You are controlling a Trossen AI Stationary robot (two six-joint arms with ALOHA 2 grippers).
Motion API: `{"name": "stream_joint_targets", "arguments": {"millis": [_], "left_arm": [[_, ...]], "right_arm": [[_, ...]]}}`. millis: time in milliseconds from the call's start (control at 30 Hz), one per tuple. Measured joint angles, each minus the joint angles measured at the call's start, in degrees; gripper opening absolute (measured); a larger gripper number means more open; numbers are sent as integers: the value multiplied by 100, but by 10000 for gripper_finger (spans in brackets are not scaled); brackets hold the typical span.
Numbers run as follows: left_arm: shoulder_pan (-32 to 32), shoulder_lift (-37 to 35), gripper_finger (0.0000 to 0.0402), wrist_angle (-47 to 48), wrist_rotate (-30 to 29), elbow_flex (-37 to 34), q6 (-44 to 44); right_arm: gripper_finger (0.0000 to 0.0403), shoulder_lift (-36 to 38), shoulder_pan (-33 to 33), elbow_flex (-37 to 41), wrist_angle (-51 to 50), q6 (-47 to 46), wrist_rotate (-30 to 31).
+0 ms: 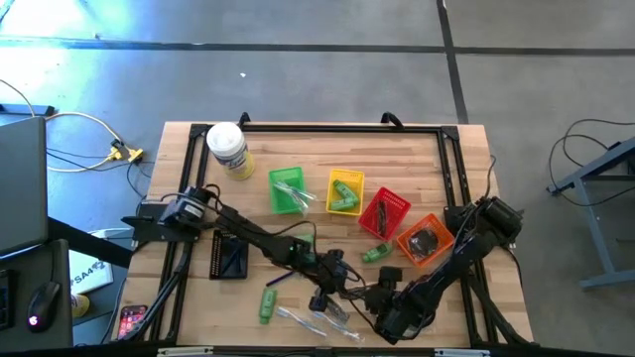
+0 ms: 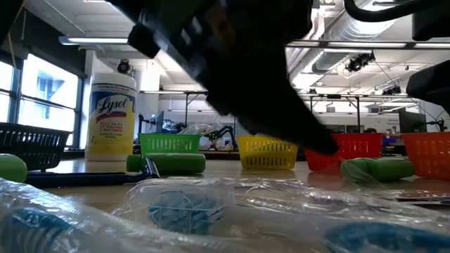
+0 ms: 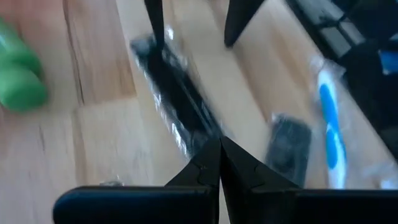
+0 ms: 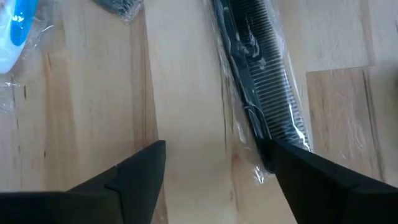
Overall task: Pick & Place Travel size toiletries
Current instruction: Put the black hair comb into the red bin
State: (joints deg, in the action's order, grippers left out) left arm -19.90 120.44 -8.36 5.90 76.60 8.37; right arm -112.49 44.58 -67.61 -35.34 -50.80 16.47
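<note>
Between the two claws, a wrapped black comb (image 4: 261, 81) lies on the table (image 4: 180, 93).
Right claw (image 4: 214, 162) stands wide, one finger touching the comb's wrapper; left claw (image 3: 219, 149) is closed, empty, just beside its other end.

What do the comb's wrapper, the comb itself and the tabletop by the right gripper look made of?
Comb wrapper: thin clear plastic film, glossy; it crinkles and catches white glints. Black comb inside: probably hard moulded plastic, matte, with fine even teeth. Table: pale wooden planks with visible grain and seams, likely sealed butcher block. The right gripper stands open over the comb's end.
</note>
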Motion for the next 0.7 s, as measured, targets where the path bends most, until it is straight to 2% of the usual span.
{"name": "stream_joint_targets", "arguments": {"millis": [400,700], "left_arm": [[0,74,0,205,-40,15,84],[4,180,0,251,-33,16,-73]], "right_arm": [[228,36,-26,17,-21,276,400],[221,55,-132,22,-19,520,561]]}}
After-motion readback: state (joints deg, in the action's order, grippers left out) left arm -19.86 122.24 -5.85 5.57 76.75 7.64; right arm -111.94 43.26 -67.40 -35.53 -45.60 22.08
